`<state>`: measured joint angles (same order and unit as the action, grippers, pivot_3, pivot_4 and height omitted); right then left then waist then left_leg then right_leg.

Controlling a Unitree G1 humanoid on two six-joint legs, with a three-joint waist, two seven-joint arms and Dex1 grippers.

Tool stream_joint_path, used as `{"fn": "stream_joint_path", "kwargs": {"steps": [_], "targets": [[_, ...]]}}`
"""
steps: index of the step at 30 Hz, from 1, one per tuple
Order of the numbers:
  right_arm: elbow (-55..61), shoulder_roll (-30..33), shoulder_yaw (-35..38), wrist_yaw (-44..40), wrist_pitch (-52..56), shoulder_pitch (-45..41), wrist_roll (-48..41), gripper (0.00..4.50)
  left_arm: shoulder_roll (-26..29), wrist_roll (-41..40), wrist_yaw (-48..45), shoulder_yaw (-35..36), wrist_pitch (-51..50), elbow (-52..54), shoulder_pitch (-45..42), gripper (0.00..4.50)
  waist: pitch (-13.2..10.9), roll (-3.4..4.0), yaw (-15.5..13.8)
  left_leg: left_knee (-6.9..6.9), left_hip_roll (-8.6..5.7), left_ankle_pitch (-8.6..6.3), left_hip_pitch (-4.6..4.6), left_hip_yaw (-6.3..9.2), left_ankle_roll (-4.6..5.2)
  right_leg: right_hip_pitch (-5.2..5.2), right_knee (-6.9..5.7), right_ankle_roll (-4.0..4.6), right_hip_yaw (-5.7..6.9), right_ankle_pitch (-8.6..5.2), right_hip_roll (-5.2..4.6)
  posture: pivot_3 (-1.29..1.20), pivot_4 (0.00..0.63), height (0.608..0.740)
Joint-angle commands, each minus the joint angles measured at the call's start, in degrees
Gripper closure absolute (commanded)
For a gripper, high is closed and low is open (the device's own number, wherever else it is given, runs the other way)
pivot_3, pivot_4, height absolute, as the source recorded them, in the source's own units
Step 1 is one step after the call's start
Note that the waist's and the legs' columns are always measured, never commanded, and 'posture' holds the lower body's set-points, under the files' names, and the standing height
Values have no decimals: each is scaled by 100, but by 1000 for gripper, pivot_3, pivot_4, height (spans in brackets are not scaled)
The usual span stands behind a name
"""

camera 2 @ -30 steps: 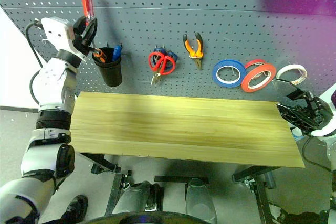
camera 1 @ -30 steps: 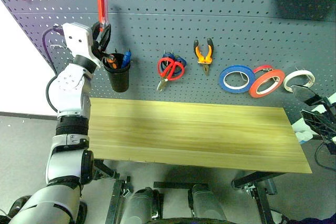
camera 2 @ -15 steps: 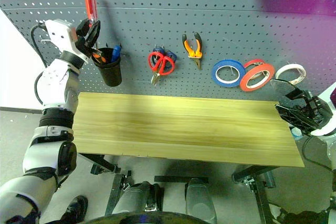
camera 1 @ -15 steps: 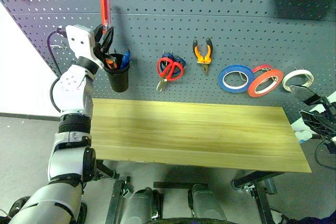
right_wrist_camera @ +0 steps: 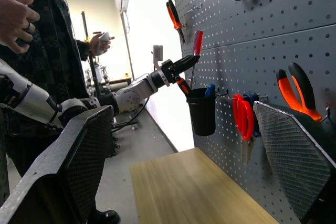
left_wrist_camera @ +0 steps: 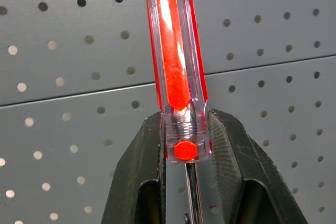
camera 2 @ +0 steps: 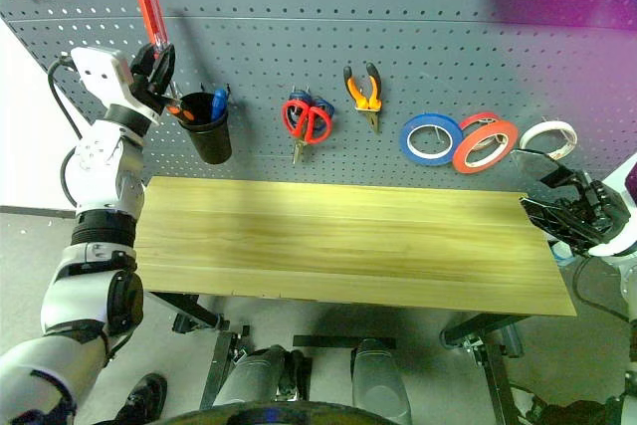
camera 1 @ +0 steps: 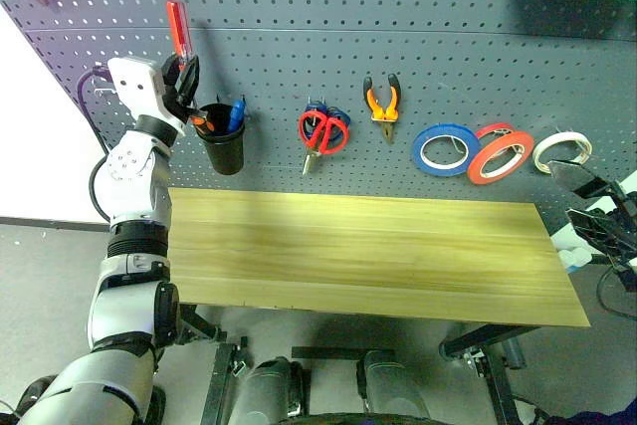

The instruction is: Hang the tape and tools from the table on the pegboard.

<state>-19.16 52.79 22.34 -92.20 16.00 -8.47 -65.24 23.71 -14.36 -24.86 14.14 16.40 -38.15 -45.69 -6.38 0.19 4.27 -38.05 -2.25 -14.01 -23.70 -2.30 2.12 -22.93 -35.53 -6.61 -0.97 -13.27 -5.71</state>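
My left pincer is raised against the dark grey pegboard, clamped on the base of a screwdriver with a translucent red handle. The handle stands up above my fingers, and the thin metal shaft runs down between them. The screwdriver sits just above and to the left of a black cup hanging on the pegboard, which holds some blue and orange items that I cannot make out clearly.

Further right on the pegboard hang the red-handled scissors, in front of what looks like a blue-handled pair, then the orange-and-black pliers. Beyond them hang a blue roll, the red-orange tape with a smaller red roll tucked behind it, and a white roll.

The light wooden worktop lies below the pegboard.

My right pincer rests off the right end of the worktop, its fingers spread wide and holding nothing.

A person stands beyond the far end of the worktop, in the right wrist view.
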Motion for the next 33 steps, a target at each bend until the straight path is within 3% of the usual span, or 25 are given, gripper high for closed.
{"fn": "stream_joint_path", "kwargs": {"steps": [1, 18, 33], "targets": [[209, -39, 209, -30, 15, -128, 11, 0, 58, 8, 16, 62, -106, -127, 69, 3671, 0, 0, 1, 1, 0, 0, 4, 0, 0, 4, 0, 0, 0, 0, 0, -188, 86, 740], [276, -106, 284, -30, 98, -151, 131, 0, 1, -105, -112, 57, -402, -466, 54, 3671, 21, 29, 4, 6, 1, -1, 36, 0, 0, 39, 6, 4, 0, -3, 0, -194, 90, 740], [223, -147, 272, -30, 94, -206, 183, 0, 67, -791, -291, 590, -985, -375, 257, 3671, 24, 33, 64, 10, 4, -1, 35, 0, 1, 37, 16, 3, 3, -4, 0, -193, 83, 740]]}}
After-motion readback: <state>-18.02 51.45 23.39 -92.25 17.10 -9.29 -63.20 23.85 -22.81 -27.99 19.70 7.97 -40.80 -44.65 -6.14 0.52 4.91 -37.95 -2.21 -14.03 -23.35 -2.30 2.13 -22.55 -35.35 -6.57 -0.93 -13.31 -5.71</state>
